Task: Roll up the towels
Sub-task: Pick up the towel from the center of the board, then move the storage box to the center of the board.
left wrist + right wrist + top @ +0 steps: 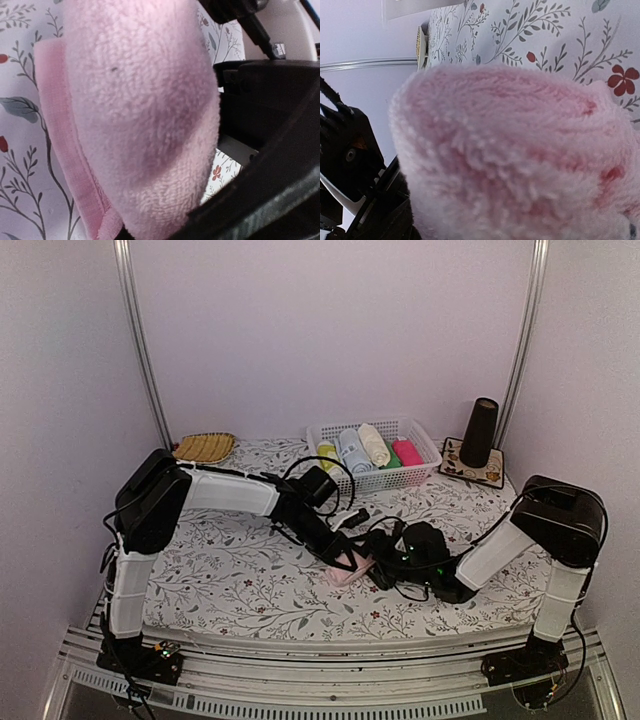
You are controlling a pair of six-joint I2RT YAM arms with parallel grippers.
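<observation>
The pale pink towel (352, 569) lies as a thick roll on the flowered cloth at the table's middle. My left gripper (344, 557) comes down on it from the left and is shut on it. In the left wrist view the pink towel (145, 110) fills most of the frame, with one dark finger (250, 205) against its lower right side. My right gripper (386, 567) sits right beside the roll on its right. The right wrist view is almost all pink towel (510, 160), which hides its fingers. A cream towel roll (374, 443) lies in the basket.
A white basket (392, 480) at the back holds yellow-green, light blue, green and magenta rolls beside the cream one. A black cone (480, 432) stands on a coaster at the back right. A woven yellow mat (205, 447) lies at the back left.
</observation>
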